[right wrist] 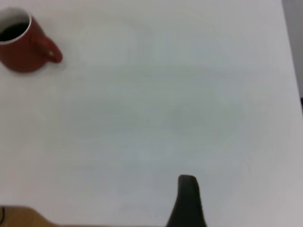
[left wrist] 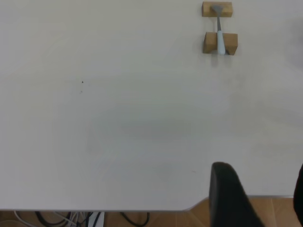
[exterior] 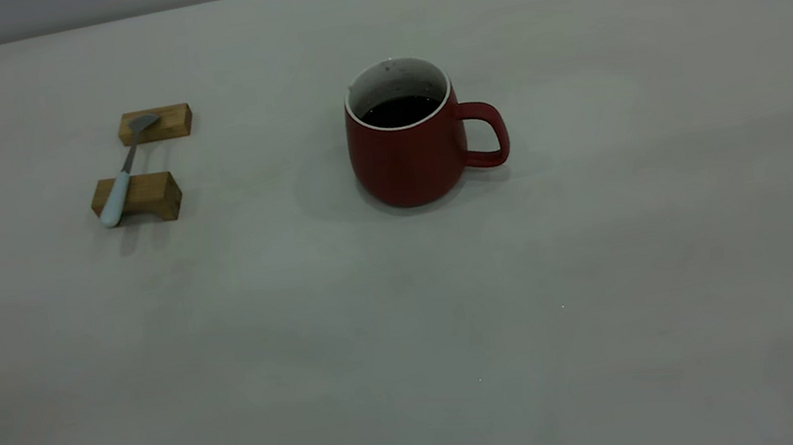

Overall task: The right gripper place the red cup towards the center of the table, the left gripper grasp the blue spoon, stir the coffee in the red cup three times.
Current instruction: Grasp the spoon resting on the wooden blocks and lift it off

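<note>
**Cup looks centred already, spoon grab is up next**

Checking in from the remote desk. Neither arm shows in the exterior view, so both are pulled back off the working area. From the left wrist camera I see one dark finger of the left gripper (left wrist: pixel 265 198) and a sliver of the other at the frame edge, with a wide gap between them and nothing held, so I'm calling it open. The right gripper (right wrist: pixel 189 201) shows only a single dark finger hanging over the near edge of the table (exterior: pixel 622 297); I can't tell how far open it is, but it's clearly carrying nothing.

The red cup (exterior: pixel 409 143) stands upright about mid-table, well away from the right gripper, handle pointing toward the right arm's side, coffee (exterior: pixel 401 110) sitting flat and dark inside. My read: the placing step looks done.

The blue spoon (left wrist: pixel 220 41) lies well ahead of the left gripper, bridged across two wooden blocks (left wrist: pixel 218 27), pale handle on the nearer one, bowl on the farther one. Next move, I reckon: reach the left arm forward, straddle the handle near the closer block, pinch and lift.
</note>
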Robot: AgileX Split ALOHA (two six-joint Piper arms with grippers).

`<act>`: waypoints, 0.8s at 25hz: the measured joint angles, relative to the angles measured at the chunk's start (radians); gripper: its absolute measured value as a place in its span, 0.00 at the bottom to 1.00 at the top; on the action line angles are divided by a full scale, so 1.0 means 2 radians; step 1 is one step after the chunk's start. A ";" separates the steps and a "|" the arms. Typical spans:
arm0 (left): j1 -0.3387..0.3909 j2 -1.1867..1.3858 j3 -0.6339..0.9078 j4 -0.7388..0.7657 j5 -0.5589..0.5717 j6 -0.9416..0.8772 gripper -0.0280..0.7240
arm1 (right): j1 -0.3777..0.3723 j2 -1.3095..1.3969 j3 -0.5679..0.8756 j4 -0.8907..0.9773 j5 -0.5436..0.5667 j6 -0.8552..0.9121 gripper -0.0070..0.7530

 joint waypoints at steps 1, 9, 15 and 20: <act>0.000 0.000 0.000 0.000 0.000 0.000 0.58 | -0.002 -0.008 0.001 0.000 -0.001 0.000 0.90; 0.000 0.000 0.000 0.000 0.000 0.000 0.58 | -0.004 -0.032 0.001 0.000 -0.002 0.000 0.89; 0.000 0.000 0.000 0.000 0.000 0.000 0.58 | -0.004 -0.032 0.001 0.000 -0.002 0.000 0.82; 0.000 0.000 0.000 0.000 0.000 0.000 0.58 | -0.004 -0.032 0.001 0.000 -0.002 0.000 0.67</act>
